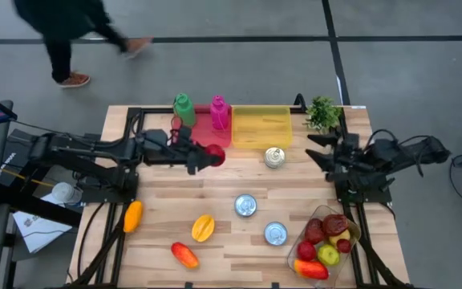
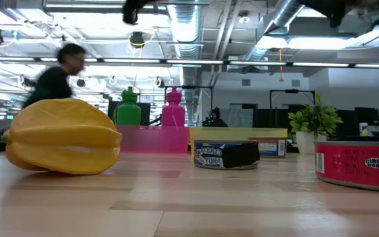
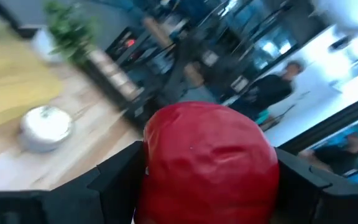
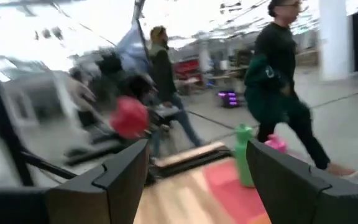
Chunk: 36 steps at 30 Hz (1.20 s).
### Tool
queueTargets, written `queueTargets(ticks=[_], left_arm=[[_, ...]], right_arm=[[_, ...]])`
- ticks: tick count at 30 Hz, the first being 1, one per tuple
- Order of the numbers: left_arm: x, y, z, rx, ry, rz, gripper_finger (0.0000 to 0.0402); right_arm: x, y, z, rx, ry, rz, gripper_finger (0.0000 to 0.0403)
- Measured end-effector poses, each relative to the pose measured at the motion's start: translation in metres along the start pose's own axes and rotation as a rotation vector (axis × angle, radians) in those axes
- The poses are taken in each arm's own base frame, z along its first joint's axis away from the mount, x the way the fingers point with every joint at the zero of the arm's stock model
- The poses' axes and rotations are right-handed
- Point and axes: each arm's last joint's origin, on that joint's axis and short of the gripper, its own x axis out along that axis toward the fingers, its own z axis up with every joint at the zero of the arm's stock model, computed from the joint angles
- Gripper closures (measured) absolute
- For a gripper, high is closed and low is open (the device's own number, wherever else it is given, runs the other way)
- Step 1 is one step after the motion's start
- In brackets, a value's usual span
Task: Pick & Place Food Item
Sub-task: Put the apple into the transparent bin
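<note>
The wooden desk [image 1: 223,193] carries everything, with a person [image 1: 70,32] walking on the floor beyond its far edge. The left arm reaches in from the left side and its gripper [image 1: 207,155] hangs over the near edge of the pink tray [image 1: 207,128], jaws spread wide around a round red fruit [image 1: 213,154] that fills the gap between them; the left wrist view shows that fruit [image 3: 210,165] pressed between both dark fingers [image 3: 120,180]. The right arm sits folded at the right side of the desk, its gripper [image 1: 321,152] near the small potted plant [image 1: 323,112], jaws parted and holding nothing, as the right wrist view shows with only room between its fingers [image 4: 126,174].

At the far edge the yellow tray [image 1: 261,126] lies just beside the pink one, with a green bottle [image 1: 184,109] and a pink bottle [image 1: 219,111] standing at the pink tray's back. A clear bowl [image 1: 327,241] at the near right corner holds mixed red and yellow fruit. Three tins stand apart on the bare wood: one [image 1: 274,157] just in front of the yellow tray, one [image 1: 245,205] mid-desk, one [image 1: 275,234] nearer the bowl. A yellow starfruit [image 1: 203,227], an orange piece [image 1: 133,215] and a red-orange piece [image 1: 184,254] lie toward the near left
</note>
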Motion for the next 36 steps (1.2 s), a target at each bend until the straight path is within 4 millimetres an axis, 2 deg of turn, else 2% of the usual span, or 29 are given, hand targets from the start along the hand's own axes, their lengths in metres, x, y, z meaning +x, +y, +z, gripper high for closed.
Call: queueTargets(ticks=[5,8,12,15,18,23,29,36], left_arm=[[0.016,-0.018,0.012,-0.018,-0.020,-0.086,0.0134],[0.025,-0.024,0.015,-0.020,-0.008,-0.107,0.0133],[0.032,-0.024,0.015,-0.048,-0.010,-0.105,0.0132],[0.034,-0.023,0.018,-0.110,-0.029,-0.116,0.0132],[0.034,-0.023,0.022,-0.122,-0.050,-0.130,0.0131],[0.033,-0.028,0.027,-0.145,-0.094,-0.187,0.0131],[0.032,-0.029,0.028,-0.147,-0.106,-0.205,0.0131],[0.031,-0.037,0.023,-0.146,-0.103,-0.248,0.0131]], right_arm=[[0.026,0.019,0.011,-0.184,0.051,-0.027,0.0137],[0.043,0.032,0.025,-0.216,0.068,-0.012,0.0133],[0.063,0.049,0.045,-0.312,0.120,-0.006,0.0105],[0.078,0.065,0.052,-0.447,0.184,0.023,0.0079],[0.095,0.080,0.058,-0.500,0.225,0.039,0.0059],[0.126,0.103,0.062,-0.590,0.257,0.044,0.0038],[0.161,0.124,0.060,-0.647,0.282,0.041,0.0032],[0.183,0.140,0.060,-0.706,0.285,0.049,0.0032]])
